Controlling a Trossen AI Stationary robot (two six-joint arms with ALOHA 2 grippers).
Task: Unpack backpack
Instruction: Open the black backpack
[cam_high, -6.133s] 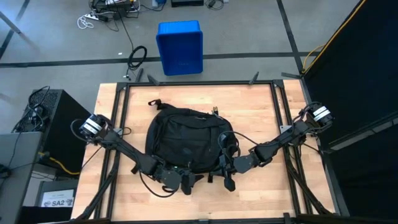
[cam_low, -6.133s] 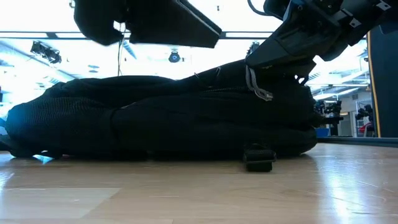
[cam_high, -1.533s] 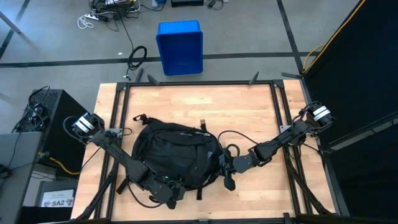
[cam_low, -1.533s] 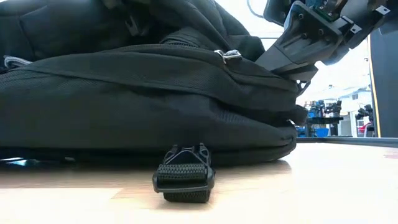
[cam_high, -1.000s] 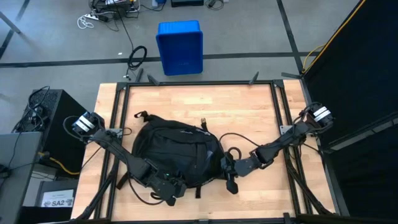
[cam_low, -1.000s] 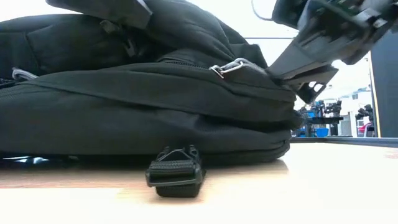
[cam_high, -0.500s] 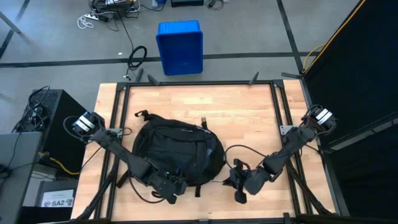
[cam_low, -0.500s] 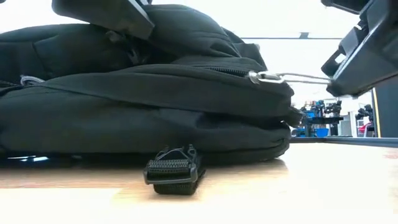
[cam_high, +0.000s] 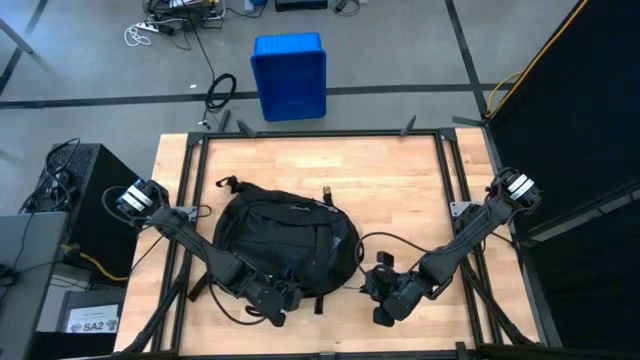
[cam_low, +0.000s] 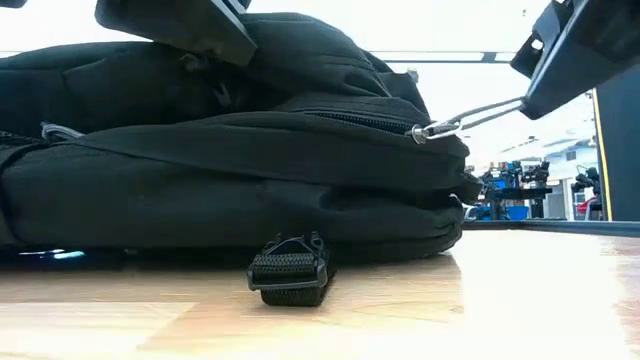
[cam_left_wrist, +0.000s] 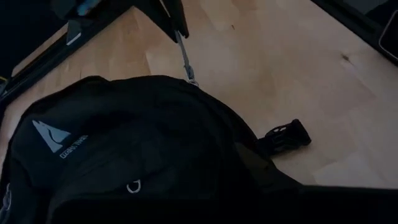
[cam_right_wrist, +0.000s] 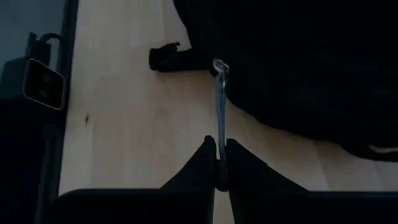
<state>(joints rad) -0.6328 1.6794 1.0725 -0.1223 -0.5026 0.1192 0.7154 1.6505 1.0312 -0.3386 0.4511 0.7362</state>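
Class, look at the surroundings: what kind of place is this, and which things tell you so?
Probably a robotics lab or workshop: a framed wooden table on a bare concrete floor, loose cables, and a blue bin beyond it.

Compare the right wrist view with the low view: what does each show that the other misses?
Only the right wrist view shows the zipper pull cord's end pinched between the right gripper's two fingertips.

Only the low view shows the backpack's zipper line running along the upper seam, the left arm's body resting over the bag, and the room behind.

Both show the black backpack, the taut pull cord leading to its metal slider, the loose strap buckle on the wooden table.
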